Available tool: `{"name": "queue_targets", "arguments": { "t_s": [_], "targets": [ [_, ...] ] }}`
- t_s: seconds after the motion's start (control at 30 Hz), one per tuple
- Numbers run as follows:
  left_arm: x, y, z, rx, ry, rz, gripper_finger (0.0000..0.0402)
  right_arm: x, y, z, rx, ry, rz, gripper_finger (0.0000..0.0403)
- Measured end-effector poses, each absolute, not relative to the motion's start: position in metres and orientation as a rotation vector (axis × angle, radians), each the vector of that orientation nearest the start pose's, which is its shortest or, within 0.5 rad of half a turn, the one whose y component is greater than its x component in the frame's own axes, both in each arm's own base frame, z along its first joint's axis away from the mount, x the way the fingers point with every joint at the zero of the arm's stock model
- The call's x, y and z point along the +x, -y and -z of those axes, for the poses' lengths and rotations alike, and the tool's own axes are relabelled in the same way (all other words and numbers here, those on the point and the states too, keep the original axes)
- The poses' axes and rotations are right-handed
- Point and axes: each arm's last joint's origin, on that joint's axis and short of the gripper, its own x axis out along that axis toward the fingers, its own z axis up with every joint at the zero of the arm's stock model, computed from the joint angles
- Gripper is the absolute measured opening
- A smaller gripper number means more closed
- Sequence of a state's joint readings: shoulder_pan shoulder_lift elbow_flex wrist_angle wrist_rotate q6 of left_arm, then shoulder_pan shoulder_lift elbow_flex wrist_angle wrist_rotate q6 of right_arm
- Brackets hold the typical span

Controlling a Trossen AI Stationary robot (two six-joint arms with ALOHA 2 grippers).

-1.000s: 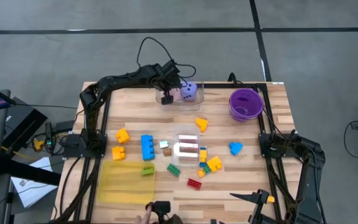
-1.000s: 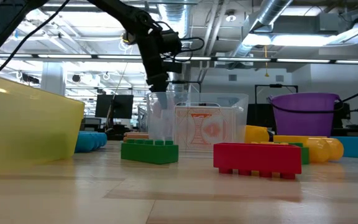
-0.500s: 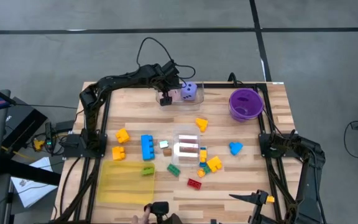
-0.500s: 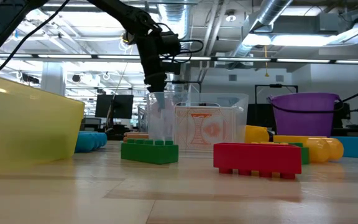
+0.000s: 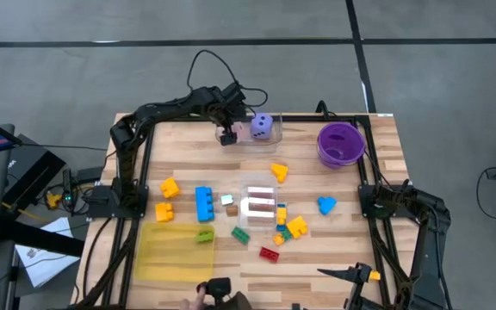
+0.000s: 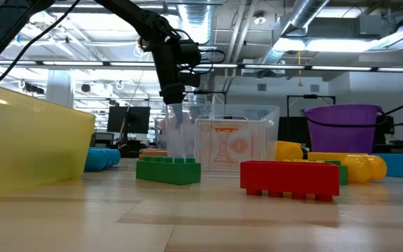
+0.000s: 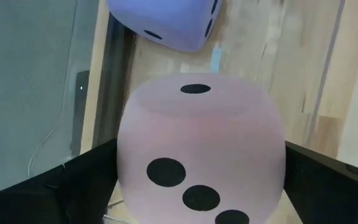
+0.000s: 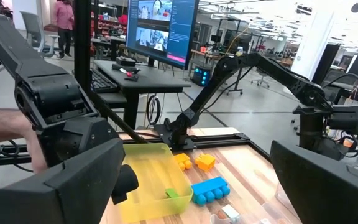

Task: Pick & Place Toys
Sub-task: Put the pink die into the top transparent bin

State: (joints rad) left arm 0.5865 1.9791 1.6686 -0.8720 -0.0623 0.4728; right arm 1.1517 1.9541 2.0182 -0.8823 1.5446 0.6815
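The left gripper (image 5: 228, 135) hung at twelve o'clock on the worktop (image 5: 334, 250), jaws spread wide either side of a pink die (image 7: 199, 152), which sat in a clear box (image 5: 250, 138) beside the purple die (image 5: 263, 127). The right gripper (image 5: 350, 274) waited at five o'clock, jaws apart. Bricks (image 5: 203, 203) lay mid-worktop.

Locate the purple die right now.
In the high view, the purple die sits at the table's far edge, beside the left gripper and left of the purple bowl.

Pink die (image 7: 201, 155) — black dots, purple die (image 5: 263, 127), yellow tray (image 5: 175, 252)
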Motion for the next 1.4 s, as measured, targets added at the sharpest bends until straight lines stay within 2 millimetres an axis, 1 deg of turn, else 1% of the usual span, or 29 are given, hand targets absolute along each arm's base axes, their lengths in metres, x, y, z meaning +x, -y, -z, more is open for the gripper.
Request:
{"name": "queue_targets", "arguments": {
  "t_s": [0.2,0.5,0.63,0.9,1.07,1.2,1.3,1.4],
  "targets": [
    [0.345,-0.230,-0.235,0.119,-1.273,-0.275,0.0400,0.192,-0.359,-0.374,-0.130,-0.048,0.397,0.0400],
    [0.343,-0.233,-0.234,0.083,-1.264,-0.260,0.0400,0.192,-0.359,-0.374,-0.129,-0.053,0.392,0.0400],
    [0.338,-0.233,-0.232,0.064,-1.296,-0.245,0.0400,0.192,-0.359,-0.374,-0.129,-0.053,0.392,0.0400],
    [0.343,-0.239,-0.235,0.082,-1.218,-0.264,0.0400,0.192,-0.359,-0.374,-0.129,-0.053,0.392,0.0400],
    [0.342,-0.242,-0.237,0.080,-1.207,-0.267,0.0400,0.192,-0.359,-0.374,-0.132,-0.054,0.392,0.0400],
    [0.338,-0.238,-0.235,0.106,-1.277,-0.247,0.0400,0.192,-0.359,-0.374,-0.138,-0.055,0.392,0.0400],
    [0.339,-0.242,-0.240,0.048,-1.208,-0.269,0.0400,0.192,-0.359,-0.374,-0.140,-0.055,0.392,0.0400],
    [0.340,-0.238,-0.238,0.096,-1.245,-0.244,0.0400,0.192,-0.359,-0.374,-0.140,-0.055,0.392,0.0400]
  ]
}}
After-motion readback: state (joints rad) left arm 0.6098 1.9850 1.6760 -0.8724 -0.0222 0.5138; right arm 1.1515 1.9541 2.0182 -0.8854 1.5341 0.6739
